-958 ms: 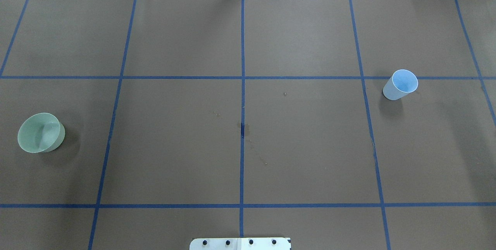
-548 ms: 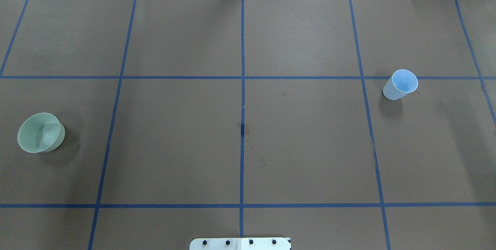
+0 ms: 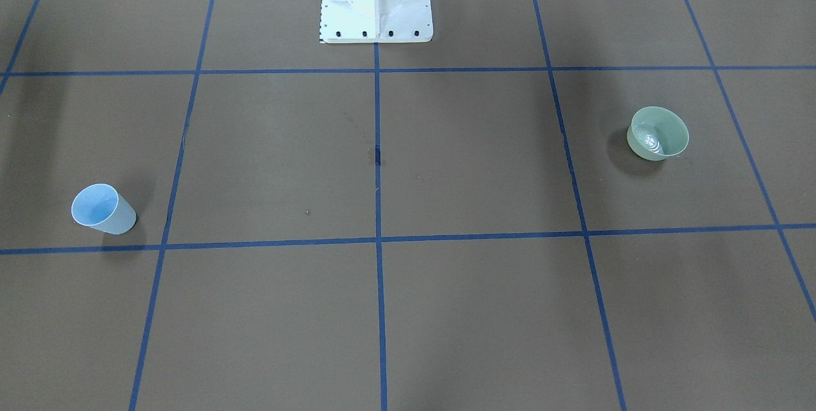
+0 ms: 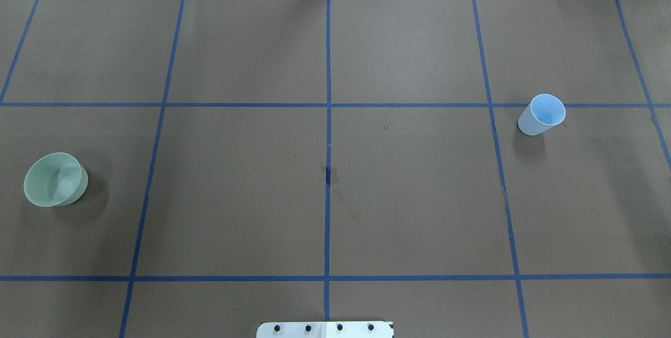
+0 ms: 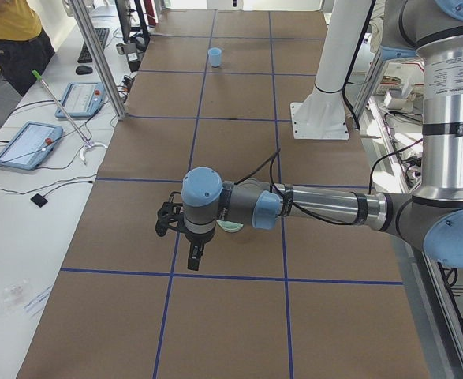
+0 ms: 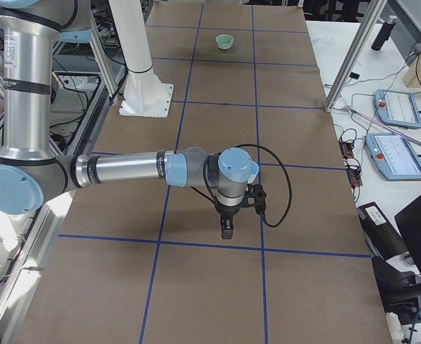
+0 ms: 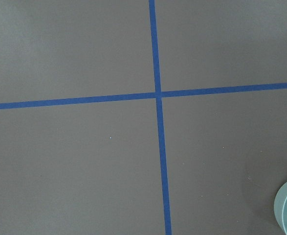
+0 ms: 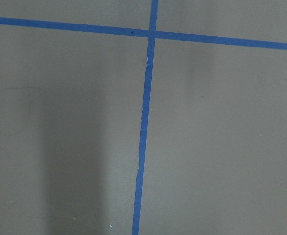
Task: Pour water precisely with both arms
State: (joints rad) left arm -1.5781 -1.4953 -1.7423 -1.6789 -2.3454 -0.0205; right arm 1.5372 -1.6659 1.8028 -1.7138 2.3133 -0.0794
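Even overhead light, soft shadows beside the green bowl (image 4: 55, 179) and blue cup (image 4: 542, 114), sharp focus.

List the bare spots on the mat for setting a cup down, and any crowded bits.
Free: the whole middle of the mat, between the green bowl and the blue cup, from the white pedestal to the far edge; only small stains there. Tighter: around the bowl, where the left arm reaches over it, and under the right arm.
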